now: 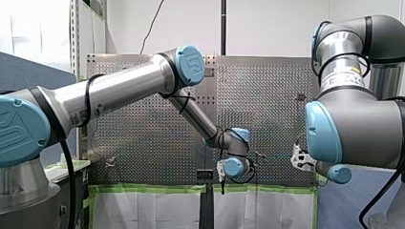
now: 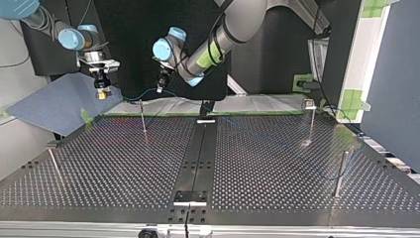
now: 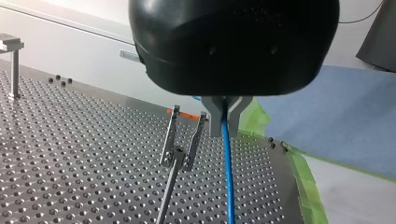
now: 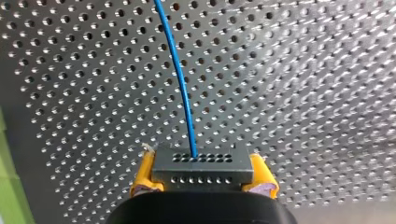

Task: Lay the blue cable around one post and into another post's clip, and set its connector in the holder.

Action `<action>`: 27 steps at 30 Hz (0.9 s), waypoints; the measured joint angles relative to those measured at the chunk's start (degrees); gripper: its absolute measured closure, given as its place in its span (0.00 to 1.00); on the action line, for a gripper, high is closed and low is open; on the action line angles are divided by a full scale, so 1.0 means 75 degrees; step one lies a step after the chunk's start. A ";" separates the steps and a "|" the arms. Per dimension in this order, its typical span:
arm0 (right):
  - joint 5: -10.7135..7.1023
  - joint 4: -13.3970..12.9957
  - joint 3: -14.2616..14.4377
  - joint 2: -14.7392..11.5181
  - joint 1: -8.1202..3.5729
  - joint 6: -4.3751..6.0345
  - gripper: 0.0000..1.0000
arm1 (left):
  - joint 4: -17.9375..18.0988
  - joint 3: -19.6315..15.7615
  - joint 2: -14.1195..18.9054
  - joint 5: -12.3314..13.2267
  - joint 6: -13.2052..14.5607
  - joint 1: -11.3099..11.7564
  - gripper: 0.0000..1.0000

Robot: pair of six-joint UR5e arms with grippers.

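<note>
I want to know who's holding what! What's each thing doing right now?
left hand: shut on the cable.
right hand: shut on the connector.
cable: gripped, beside the clip, not in it.
connector: held, cable plugged in.
clip: empty.

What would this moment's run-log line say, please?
left gripper shut on blue cable | right gripper shut on connector | blue cable beside clip post, not clipped

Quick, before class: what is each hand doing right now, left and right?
Left hand: closed on the blue cable.
Right hand: closed on the connector at the cable's end.
</note>
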 joint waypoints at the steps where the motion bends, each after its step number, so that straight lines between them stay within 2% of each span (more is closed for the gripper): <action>1: 0.0002 0.0050 -0.0052 0.0040 -0.0001 -0.0027 1.00 | 0.0002 0.0007 -0.0001 0.0003 -0.0002 0.0004 1.00; 5: 0.0002 0.0262 -0.0250 0.0120 -0.0004 -0.0143 1.00 | 0.0002 0.0058 0.0000 0.0029 -0.0011 0.0016 1.00; 11: -0.0023 0.0429 -0.0424 0.0155 -0.0006 -0.0069 1.00 | -0.0006 0.0168 -0.0005 0.0119 -0.0032 0.0023 1.00; 20: -0.0057 0.0477 -0.0533 0.0172 -0.0035 0.0002 1.00 | -0.0037 0.0209 -0.0012 0.0266 -0.0048 0.0043 1.00; 27: -0.0074 0.0504 -0.0593 0.0177 -0.0048 -0.0006 1.00 | -0.0096 0.0389 -0.0015 0.0278 -0.0057 0.0098 1.00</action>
